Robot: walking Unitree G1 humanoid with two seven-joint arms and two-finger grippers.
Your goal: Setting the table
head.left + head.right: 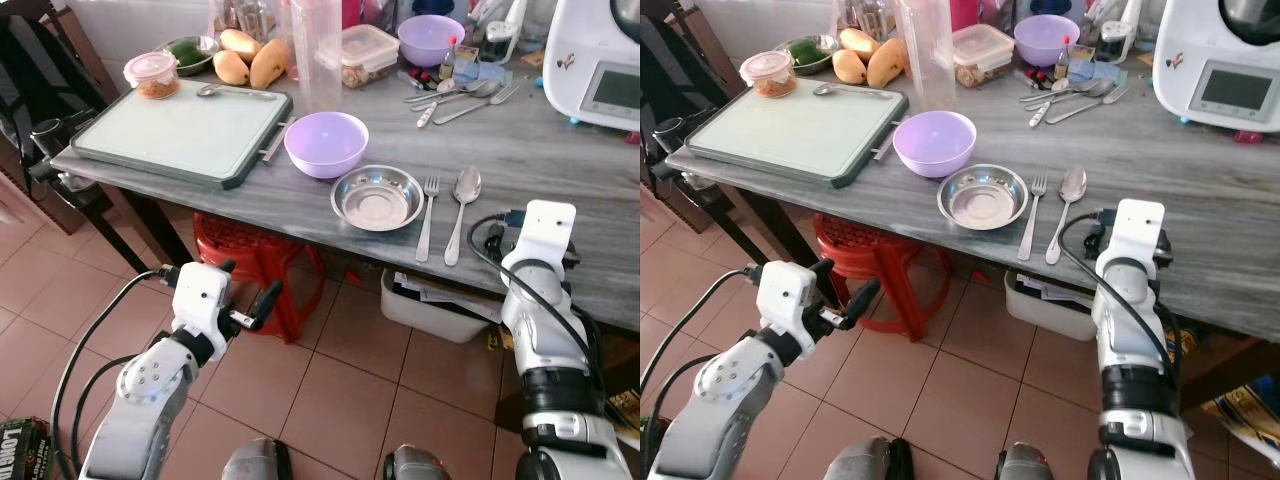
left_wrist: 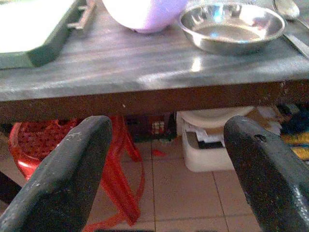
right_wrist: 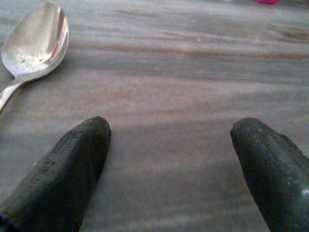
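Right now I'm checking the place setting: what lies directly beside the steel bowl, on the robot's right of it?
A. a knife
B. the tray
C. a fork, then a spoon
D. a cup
C: the fork lies just right of the steel bowl, with the spoon next to it.

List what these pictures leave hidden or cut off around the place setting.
- White appliance: cut off by the left eye view's top and right edges.
- Red stool: mostly hidden under the table.
- Lidded container: contents too small to name.
- Spoon: handle leaves the right wrist view's edge.
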